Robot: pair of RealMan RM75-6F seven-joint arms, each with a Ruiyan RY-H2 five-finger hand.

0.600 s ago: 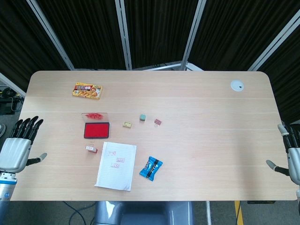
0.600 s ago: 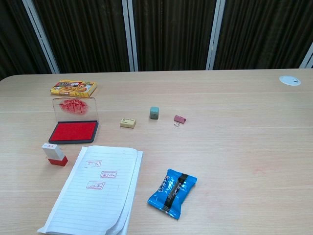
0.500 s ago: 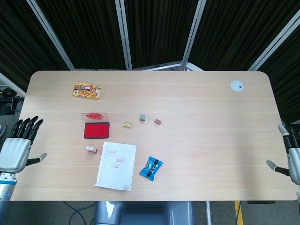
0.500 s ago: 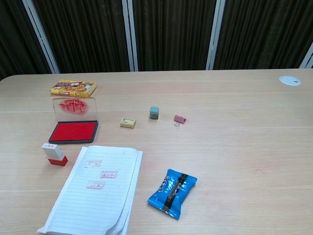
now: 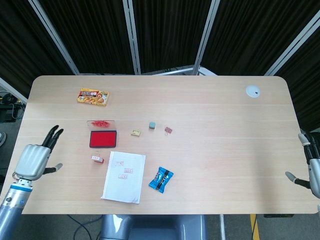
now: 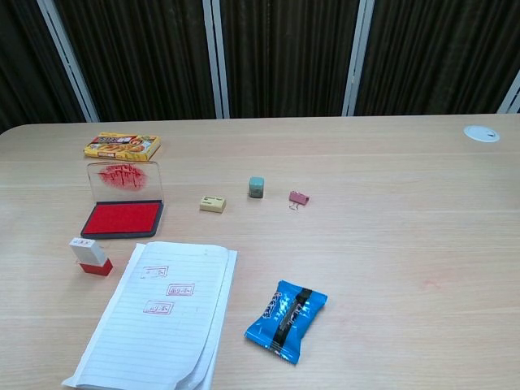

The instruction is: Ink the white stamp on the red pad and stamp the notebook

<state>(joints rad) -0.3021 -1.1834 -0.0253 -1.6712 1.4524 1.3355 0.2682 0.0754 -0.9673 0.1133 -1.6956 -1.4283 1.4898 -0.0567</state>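
A yellow snack box (image 6: 122,146) lay at the far left of the wooden surface (image 6: 390,211). Near the middle sat a row: a small tan eraser (image 6: 213,203), a grey-green cube (image 6: 257,187) and a pink binder clip (image 6: 299,197). A blue wrapped packet (image 6: 286,319) lay nearer the front. A white round disc (image 6: 482,133) sat at the far right corner.

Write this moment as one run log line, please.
left robot hand: open, over table edge | right robot hand: open | stamp: untouched, beside notebook | red pad: lid up

Lab: black curtains (image 5: 165,30) behind test table (image 5: 225,130).
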